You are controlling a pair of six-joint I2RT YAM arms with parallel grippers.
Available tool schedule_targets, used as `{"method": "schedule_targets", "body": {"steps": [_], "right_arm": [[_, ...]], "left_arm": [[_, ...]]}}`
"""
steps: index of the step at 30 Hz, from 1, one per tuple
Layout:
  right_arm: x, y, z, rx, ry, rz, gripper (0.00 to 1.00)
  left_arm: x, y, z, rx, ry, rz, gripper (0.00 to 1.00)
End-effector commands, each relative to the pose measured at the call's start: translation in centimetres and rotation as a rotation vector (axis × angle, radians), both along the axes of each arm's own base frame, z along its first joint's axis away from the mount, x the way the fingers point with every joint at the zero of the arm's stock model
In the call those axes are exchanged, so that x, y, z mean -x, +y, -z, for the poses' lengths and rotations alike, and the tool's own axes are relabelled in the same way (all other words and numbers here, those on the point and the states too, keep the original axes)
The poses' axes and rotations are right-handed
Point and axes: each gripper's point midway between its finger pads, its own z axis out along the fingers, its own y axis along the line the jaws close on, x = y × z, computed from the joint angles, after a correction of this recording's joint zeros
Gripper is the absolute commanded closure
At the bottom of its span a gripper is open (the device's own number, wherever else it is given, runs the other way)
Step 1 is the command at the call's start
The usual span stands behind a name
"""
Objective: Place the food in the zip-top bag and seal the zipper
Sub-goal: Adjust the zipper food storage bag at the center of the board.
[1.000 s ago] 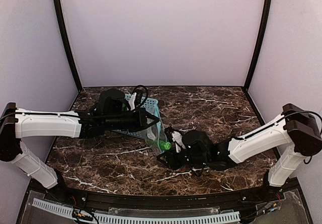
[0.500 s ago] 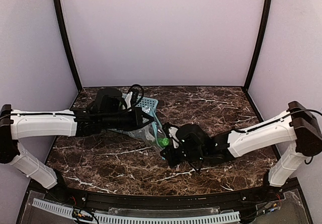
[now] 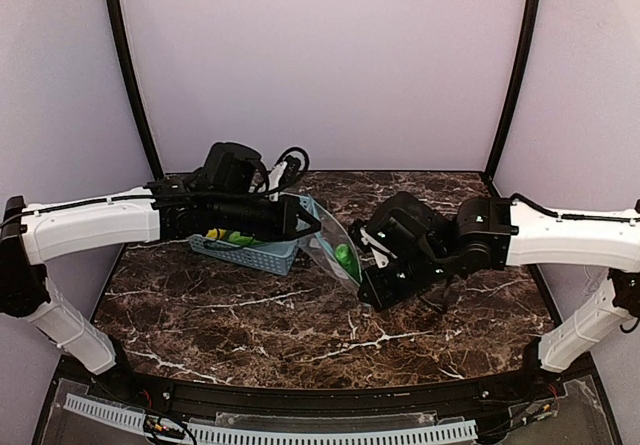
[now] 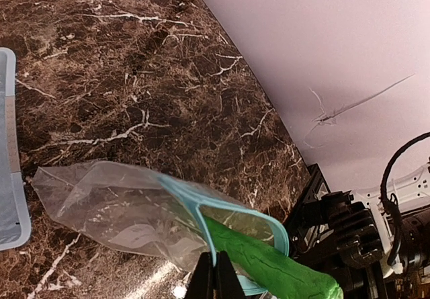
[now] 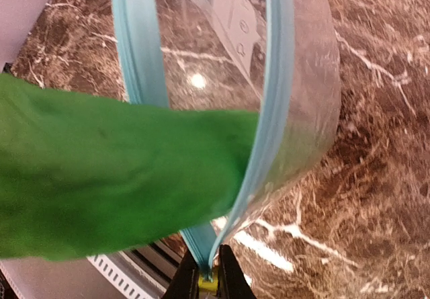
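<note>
Above mid-counter, the right claw is clenched on the zipper at one side of the bag mouth. The left claw pinches the other side. A cucumber pokes through the open mouth between them, its outer end cut off. Beyond, far-left, a basket half hides a banana.

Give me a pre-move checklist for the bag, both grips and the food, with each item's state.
1. Left gripper shut on the zipper: ok.
2. Right gripper shut on the zipper: ok.
3. Zip-top bag mouth spread open: ok.
4. Green piece fully inside: not ok, it sticks out of the mouth.
5. All food bagged: not ok, banana lies in the basket.
6. Zipper sealed: not ok.
</note>
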Motion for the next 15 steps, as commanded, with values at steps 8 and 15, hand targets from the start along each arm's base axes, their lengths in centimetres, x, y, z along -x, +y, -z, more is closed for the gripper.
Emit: {"method": "schedule_targets", "body": {"steps": [8, 15], "right_arm": [[2.2, -3.8, -0.7, 0.080, 0.137, 0.085, 0.86], [2.8, -2.2, -1.3, -0.029, 0.097, -0.006, 0.71]], "left_arm": [[1.9, -2.4, 4.7, -0.066, 0.099, 0.101, 0.99], [2.0, -2.6, 6.0, -0.037, 0.115, 0.074, 0.99]]}}
